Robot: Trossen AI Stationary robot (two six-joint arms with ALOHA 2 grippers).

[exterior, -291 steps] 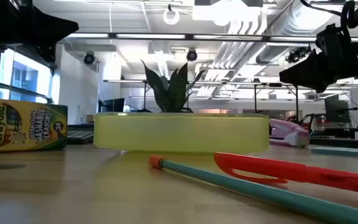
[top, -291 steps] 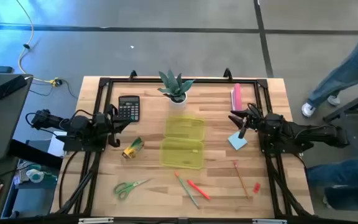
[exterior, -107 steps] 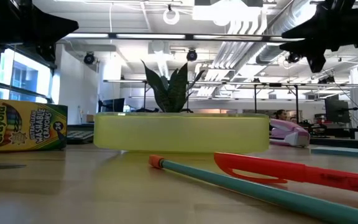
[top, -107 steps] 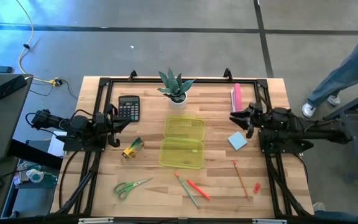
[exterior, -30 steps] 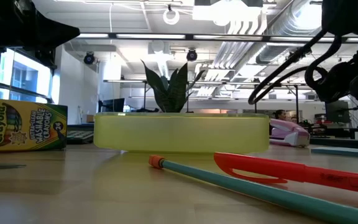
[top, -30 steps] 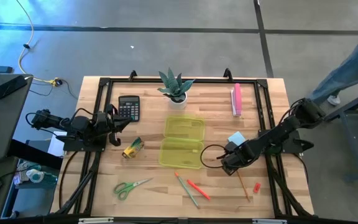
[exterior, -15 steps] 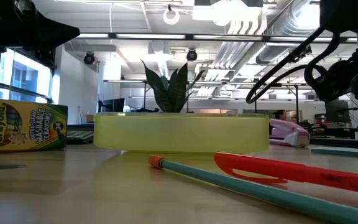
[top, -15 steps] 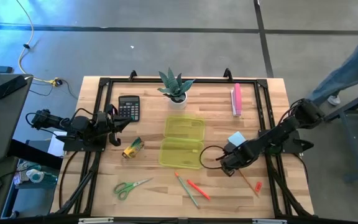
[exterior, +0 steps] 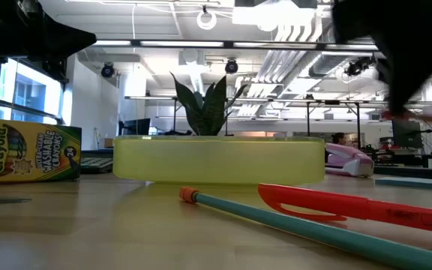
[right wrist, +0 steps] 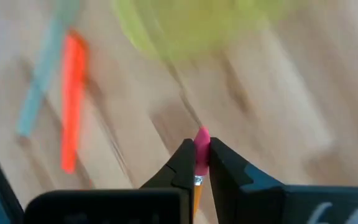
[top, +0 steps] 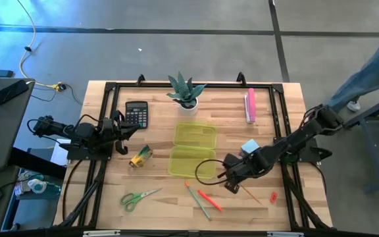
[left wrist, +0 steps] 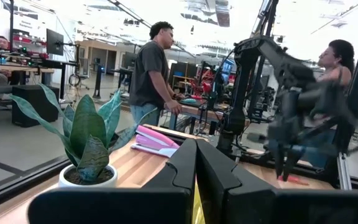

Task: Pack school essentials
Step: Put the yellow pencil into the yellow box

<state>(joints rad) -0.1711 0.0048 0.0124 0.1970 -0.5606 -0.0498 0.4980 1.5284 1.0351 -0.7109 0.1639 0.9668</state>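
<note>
Right gripper [top: 231,185] pinches pencil [top: 249,193] at case's [top: 194,151] 4 o'clock. Case open, nothing visible inside. Left gripper [top: 126,130] pressed together, parked at case's 9 o'clock.

Translucent yellow-green case [top: 193,151]; orange pen [top: 209,200] beside teal-green pen [top: 198,202]; green-handled scissors [top: 137,197]; yellow-and-green crayon box [exterior: 30,154]; light-blue notepad [top: 249,146]; black calculator [top: 136,114]; pink bar [top: 250,105]; pencil [right wrist: 198,163] yellow, pink eraser.
</note>
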